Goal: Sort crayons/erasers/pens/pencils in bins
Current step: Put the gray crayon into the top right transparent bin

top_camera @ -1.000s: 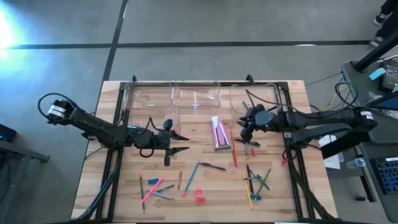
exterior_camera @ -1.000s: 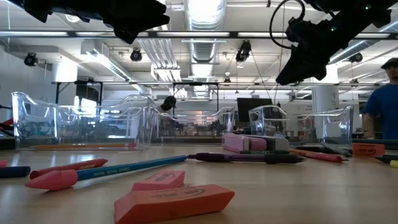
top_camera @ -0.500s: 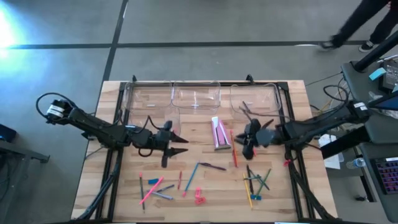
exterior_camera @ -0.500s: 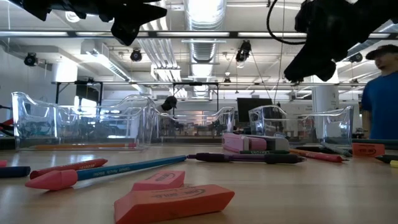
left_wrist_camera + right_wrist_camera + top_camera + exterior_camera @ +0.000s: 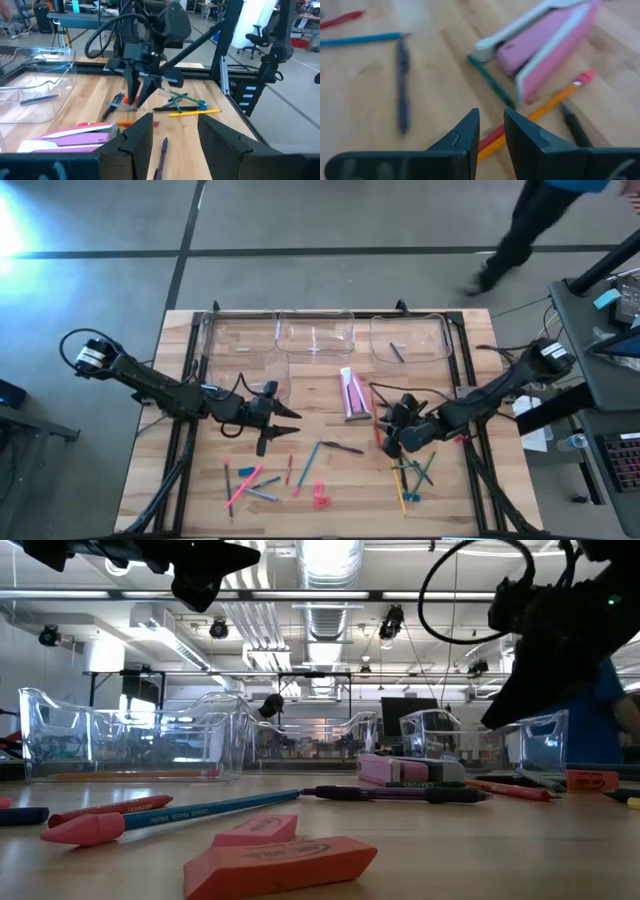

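My right gripper (image 5: 388, 442) (image 5: 491, 125) hovers low over the wood table, open by a narrow gap with nothing between its fingers. Just beyond its tips lie an orange pencil (image 5: 545, 112) and a red pen (image 5: 492, 136), beside a pink stapler (image 5: 352, 392). My left gripper (image 5: 280, 421) (image 5: 175, 132) waits open and empty left of centre, pointing level toward the table's right. Three clear bins (image 5: 315, 336) stand along the far edge. A dark pen (image 5: 397, 352) lies in the right one. Pink erasers (image 5: 280, 865) lie near the front edge.
Loose pens and pencils lie in a heap at the near right (image 5: 410, 473) and scattered at the near left (image 5: 250, 480). A purple pen (image 5: 342, 447) lies near the centre. A red eraser (image 5: 458, 440) sits by the right frame rail. A person walks past beyond the table's far right.
My right gripper has swung from beside the far right bin toward the table's near edge and down. It now hangs low over the pens beside the pink stapler. Nothing on the table has moved.
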